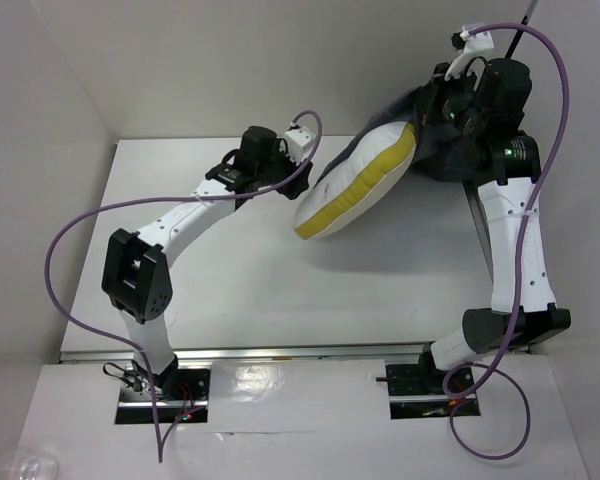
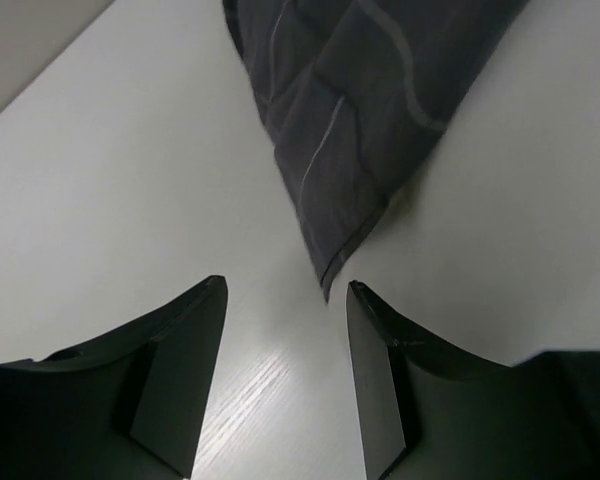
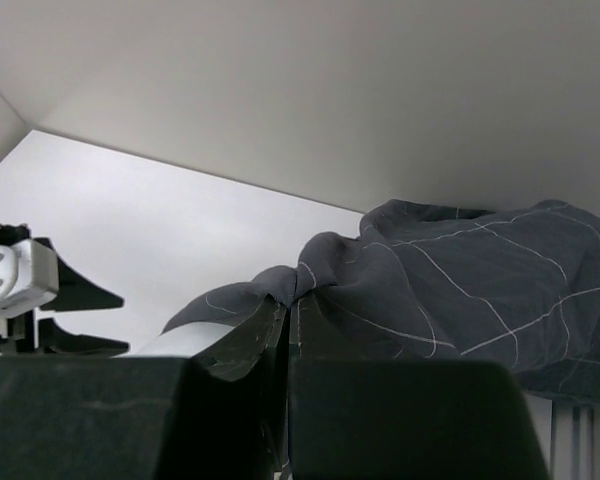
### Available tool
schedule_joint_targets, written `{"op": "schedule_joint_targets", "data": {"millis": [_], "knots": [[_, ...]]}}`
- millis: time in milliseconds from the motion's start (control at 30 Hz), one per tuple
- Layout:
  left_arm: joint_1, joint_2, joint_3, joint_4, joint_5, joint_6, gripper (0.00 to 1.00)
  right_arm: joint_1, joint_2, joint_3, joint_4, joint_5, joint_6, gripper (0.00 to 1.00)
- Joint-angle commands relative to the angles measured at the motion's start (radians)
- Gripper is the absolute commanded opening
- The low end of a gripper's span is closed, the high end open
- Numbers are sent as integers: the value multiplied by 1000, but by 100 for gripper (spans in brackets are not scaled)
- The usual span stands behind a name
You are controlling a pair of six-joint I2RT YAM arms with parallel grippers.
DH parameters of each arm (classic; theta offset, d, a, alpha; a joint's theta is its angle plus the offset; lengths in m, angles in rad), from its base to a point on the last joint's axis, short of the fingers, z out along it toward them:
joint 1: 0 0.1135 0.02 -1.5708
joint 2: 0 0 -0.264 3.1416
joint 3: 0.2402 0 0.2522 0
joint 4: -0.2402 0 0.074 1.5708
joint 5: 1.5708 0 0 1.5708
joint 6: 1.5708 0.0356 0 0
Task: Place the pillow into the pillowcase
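**A:** Which step is in hand?

**B:** The stuffing step is judged to be under way. In the top view the pillow (image 1: 352, 188) is seen in the upper middle of the frame, tilted, with its yellow band turned toward the camera. Its far end is covered by the pillowcase (image 1: 432, 140) at the upper right, and the lower-left end is bare.

**A:** How is the cloth held?

**B:** The right gripper (image 3: 286, 310) is pressed together on a fold of the pillowcase, which is bunched over its fingertips in the middle of the right wrist view (the hem itself cannot be made out there). The cloth is carried above the table (image 1: 240, 270). Whether the pillow's low end rests on the table cannot be told.

**A:** And the left gripper?

**B:** The left gripper (image 2: 285, 320) is spread and nothing is pinched. In its own view a hanging corner of the pillowcase is seen pointing down toward the gap between the fingers, with its tip just above them. Contact cannot be judged.

**A:** What is called for next?

**B:** Probably the loose corner must be taken, so that the mouth of the case can be drawn over the bare end. The closing must land exactly on the thin edge. If it is missed, the cloth could slip away.
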Motion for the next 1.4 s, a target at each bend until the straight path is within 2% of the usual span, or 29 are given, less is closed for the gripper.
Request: {"op": "schedule_joint_targets", "data": {"millis": [0,200,467,700,1100,1200,1367], "knots": [[-48,24,104,88,48,-17,65,-7,-46,48,80,-27,19,0],[-70,34,104,87,116,-60,66,-7,-55,48,89,-36,19,0],[-114,34,51,116,116,-94,66,-7,-55,48,89,-46,28,0],[-144,89,-57,219,67,-81,66,-7,-64,48,89,-55,38,0],[-153,219,-2,286,-30,-116,66,-7,-74,86,60,-64,38,0],[-153,219,11,275,-39,-126,66,-7,-83,77,49,-73,38,0],[-153,109,-41,219,-19,-126,66,-25,-92,34,59,-104,48,0]]}}
